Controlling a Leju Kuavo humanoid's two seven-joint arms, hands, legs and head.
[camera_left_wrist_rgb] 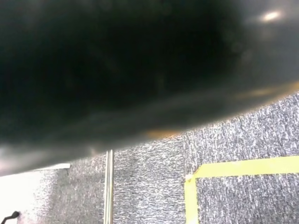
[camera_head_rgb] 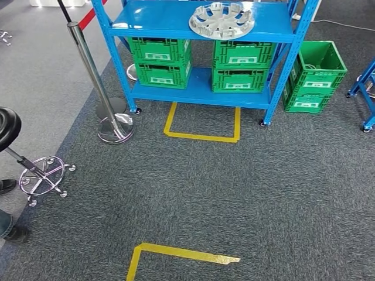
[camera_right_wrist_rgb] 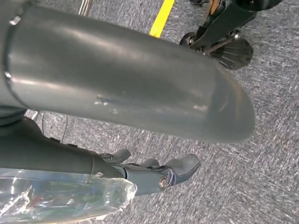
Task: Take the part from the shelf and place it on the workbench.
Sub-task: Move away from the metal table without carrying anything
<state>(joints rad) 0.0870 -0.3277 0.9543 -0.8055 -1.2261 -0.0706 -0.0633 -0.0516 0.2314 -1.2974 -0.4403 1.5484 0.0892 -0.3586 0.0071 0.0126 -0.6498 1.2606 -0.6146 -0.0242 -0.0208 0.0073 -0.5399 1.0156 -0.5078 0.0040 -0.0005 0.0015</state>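
Six green crates show in the head view: two stacks of two sit side by side on the lower board of a blue shelf (camera_head_rgb: 199, 88), one at upper centre-left (camera_head_rgb: 161, 61) and one at upper centre (camera_head_rgb: 241, 71), and what they hold cannot be made out through their slotted walls. A third stack of two stands on the grey carpet (camera_head_rgb: 221, 193) at the upper right, just beside the shelf's leg, with something pale inside that is too small to name. A silver wheel cover (camera_head_rgb: 222, 20), round with spoke-like cutouts, lies flat on the top board of the shelf at the upper centre of the frame. Yellow tape (camera_head_rgb: 201, 136) marks a box on the carpet in front of the shelf, and another strip (camera_head_rgb: 181, 253) lies at the lower centre. A chrome post (camera_head_rgb: 95, 76) stands at the upper left, a stool base (camera_head_rgb: 42, 175) at the left edge.

Over carpet, the right wrist view shows the right hand (camera_right_wrist_rgb: 151, 172), its dark fingers (camera_right_wrist_rgb: 183, 165) loosely extended, apart and grasping nothing. Yellow tape and carpet appear in the left wrist view, and I cannot tell the state of the left hand's fingers.
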